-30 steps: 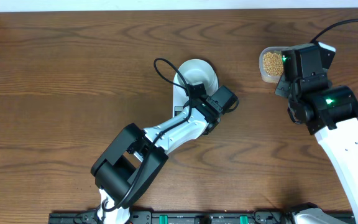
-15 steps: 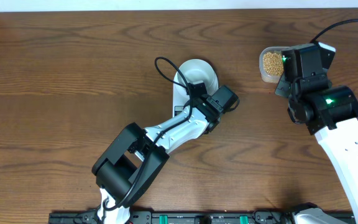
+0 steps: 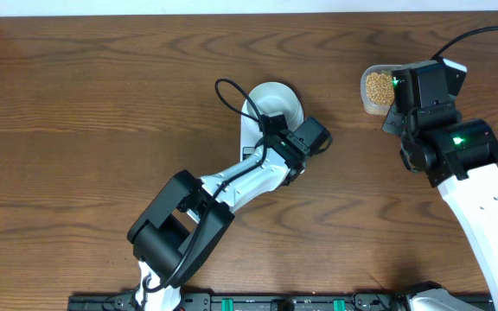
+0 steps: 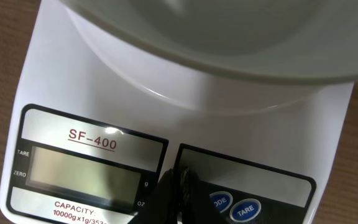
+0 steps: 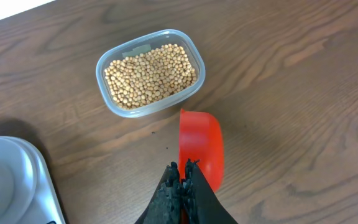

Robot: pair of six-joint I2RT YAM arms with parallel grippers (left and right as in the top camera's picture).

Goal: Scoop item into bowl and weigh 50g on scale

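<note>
The pale bowl (image 3: 277, 99) stands on the white scale (image 4: 92, 81), its rim (image 4: 229, 56) filling the top of the left wrist view. My left gripper (image 4: 180, 176) is shut and empty, its tips over the scale's panel between the grey display (image 4: 79, 168) and the blue buttons (image 4: 246, 210). The display is blank. My right gripper (image 5: 183, 167) is shut on a red scoop (image 5: 202, 146), held on edge well above the table. The tan beans (image 5: 149, 71) fill a clear tub (image 3: 375, 88) a little beyond the scoop.
Wooden table all round. In the right wrist view a corner of the scale (image 5: 17, 180) shows at the lower left. The left arm (image 3: 232, 186) lies diagonally across the table's middle, and the right arm (image 3: 456, 151) stands at the right edge.
</note>
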